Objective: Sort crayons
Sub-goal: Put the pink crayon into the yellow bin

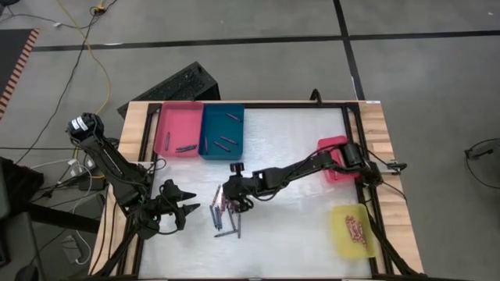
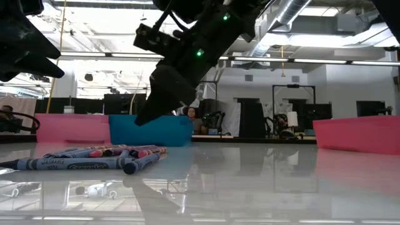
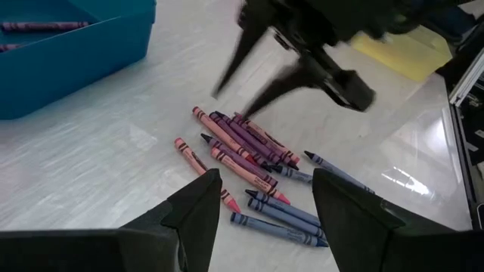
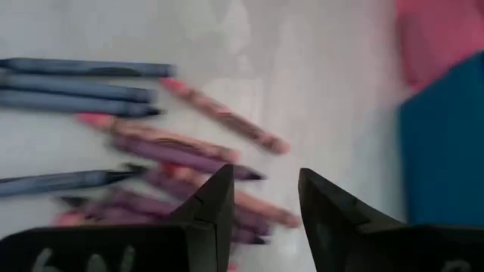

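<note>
A loose pile of crayons (image 1: pixel 223 215), pink, purple and grey-blue, lies flat on the white tabletop near its middle. The same crayons (image 3: pixel 249 162) show in the left wrist view, and the crayons (image 4: pixel 151 143) in the right wrist view. My right gripper (image 4: pixel 265 181) hangs open just above the pile's far side, slanting down, with nothing between its fingers. The low view shows the right gripper (image 2: pixel 147 115) clear of the crayons (image 2: pixel 94 156). My left gripper (image 3: pixel 265 189) waits open, left of the pile and above the table, pointing toward it.
A pink tray (image 1: pixel 178 129) and a blue tray (image 1: pixel 223 131) stand side by side at the far left, each holding a few crayons. A red tray (image 1: pixel 334 156) sits under my right arm. A yellow tray (image 1: pixel 351 230) with red crayons lies near right.
</note>
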Available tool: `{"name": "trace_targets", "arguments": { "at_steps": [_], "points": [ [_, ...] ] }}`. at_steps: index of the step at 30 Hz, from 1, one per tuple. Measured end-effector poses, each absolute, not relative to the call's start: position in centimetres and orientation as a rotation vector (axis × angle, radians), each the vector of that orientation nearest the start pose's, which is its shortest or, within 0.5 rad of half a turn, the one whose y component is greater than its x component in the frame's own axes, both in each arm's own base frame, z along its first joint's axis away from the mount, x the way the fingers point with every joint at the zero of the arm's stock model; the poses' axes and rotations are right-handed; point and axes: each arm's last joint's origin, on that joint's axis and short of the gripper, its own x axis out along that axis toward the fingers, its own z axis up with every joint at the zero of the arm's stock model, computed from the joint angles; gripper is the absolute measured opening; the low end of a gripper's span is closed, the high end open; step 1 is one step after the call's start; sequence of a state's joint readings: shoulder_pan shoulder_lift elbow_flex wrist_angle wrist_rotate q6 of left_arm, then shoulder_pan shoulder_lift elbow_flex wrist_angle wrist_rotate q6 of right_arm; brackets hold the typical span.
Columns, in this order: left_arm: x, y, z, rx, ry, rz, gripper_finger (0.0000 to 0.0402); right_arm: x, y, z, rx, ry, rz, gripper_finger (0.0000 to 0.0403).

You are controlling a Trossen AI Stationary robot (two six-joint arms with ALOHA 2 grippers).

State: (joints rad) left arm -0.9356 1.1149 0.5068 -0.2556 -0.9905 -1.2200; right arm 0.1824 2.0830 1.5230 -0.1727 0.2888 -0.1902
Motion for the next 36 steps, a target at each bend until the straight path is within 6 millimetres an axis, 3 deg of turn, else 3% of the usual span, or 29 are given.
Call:
{"name": "trace_targets", "arguments": {
  "at_steps": [15, 25, 36],
  "points": [
    [13.4, -14.1, 18.6, -0.491, 0.370, 0.322, 0.0199, 44.5, 9.0, 18.1, -0.383, 0.793, 0.015, 0.0141],
    [13.4, -14.2, 18.6, -0.498, 0.378, 0.316, 0.0199, 44.5, 9.6, 15.2, -0.354, 0.887, 0.002, 0.0141],
    [13.4, -14.2, 18.6, -0.499, 0.383, 0.313, 0.0199, 44.3, 10.7, 15.6, -0.335, 0.895, -0.035, 0.0141]
  ]
}}
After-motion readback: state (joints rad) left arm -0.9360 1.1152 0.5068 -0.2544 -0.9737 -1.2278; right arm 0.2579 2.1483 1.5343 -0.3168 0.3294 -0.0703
